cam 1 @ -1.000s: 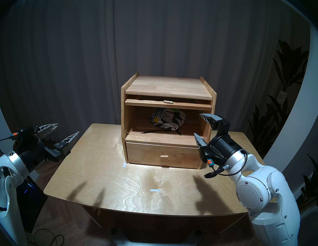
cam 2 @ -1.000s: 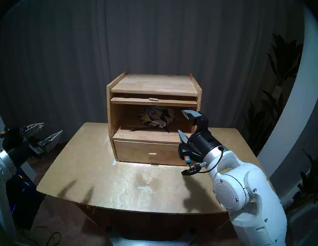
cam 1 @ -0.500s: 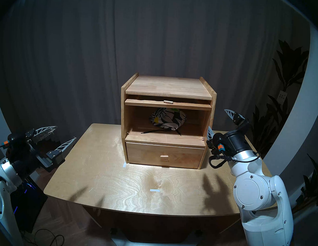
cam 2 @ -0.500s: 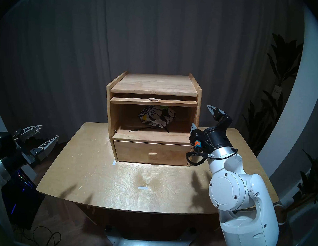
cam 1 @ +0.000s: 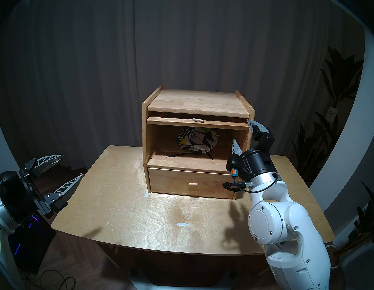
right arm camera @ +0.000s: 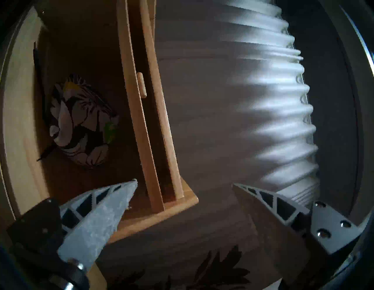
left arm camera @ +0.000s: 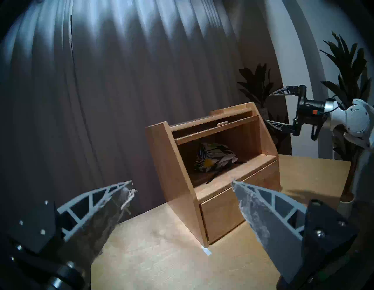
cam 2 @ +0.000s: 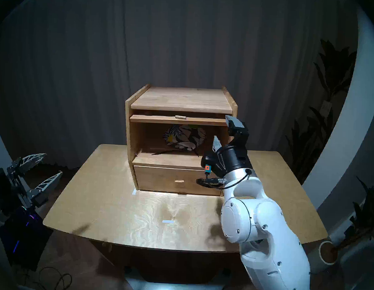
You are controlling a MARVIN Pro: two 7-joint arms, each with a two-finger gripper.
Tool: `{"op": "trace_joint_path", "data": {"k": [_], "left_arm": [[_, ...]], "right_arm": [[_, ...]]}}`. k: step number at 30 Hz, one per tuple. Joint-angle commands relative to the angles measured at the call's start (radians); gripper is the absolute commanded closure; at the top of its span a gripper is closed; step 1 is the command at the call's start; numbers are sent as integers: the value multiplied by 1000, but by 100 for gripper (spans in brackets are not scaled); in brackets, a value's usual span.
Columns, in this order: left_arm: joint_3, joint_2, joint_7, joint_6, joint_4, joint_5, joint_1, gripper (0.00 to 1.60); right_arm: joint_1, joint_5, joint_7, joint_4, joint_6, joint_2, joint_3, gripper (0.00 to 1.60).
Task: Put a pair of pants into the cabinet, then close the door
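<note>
- Floral navy-and-white pants (cam 1: 196,139) lie deep in the cabinet (cam 1: 198,103), so we judge only closing remains.
- The door (cam 1: 197,122) sits slid up under the top, peg handle (cam 1: 198,120) outward.
- Our right gripper (cam 1: 243,133) spreads empty fingers near the door's right end.
- Our left gripper (cam 1: 61,172), wide and empty, waits off the bench (cam 1: 119,203).

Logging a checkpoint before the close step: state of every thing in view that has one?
Light wooden box-shaped cabinet: upper compartment open.
Wooden flap door with small peg handle: open, lifted level under the top panel.
Folded navy-and-white floral pants: inside the upper compartment, black drawstring trailing forward.
Plain drawer front with small knob: shut.
Left end effector: open, empty, off the table's left edge.
Right end effector: open, empty, at the cabinet's right front edge.
</note>
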Motion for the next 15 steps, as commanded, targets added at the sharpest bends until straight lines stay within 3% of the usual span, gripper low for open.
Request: {"op": "trace_joint_path", "data": {"k": [1,5,7,9,13,15], "left_arm": [[-13,5,-54,-60,9,-34,-11,0],[-16,6,-82,-85,23,-46,-15,0],[-19,6,-105,-106,35,-57,-21,0],[-19,6,-111,-111,38,-60,-22,0],[-21,7,-138,-134,52,-72,-29,0],[-21,7,-140,-136,53,-73,-29,0]], "right_arm": [[113,-124,-12,51,-6,-49,-17,0],[151,-174,2,117,-6,-103,-43,0],[194,-200,4,192,16,-147,-63,0],[189,-197,-7,204,24,-144,-63,0],[244,-176,24,298,102,-203,-85,0],[244,-161,18,303,112,-217,-82,0]]}}
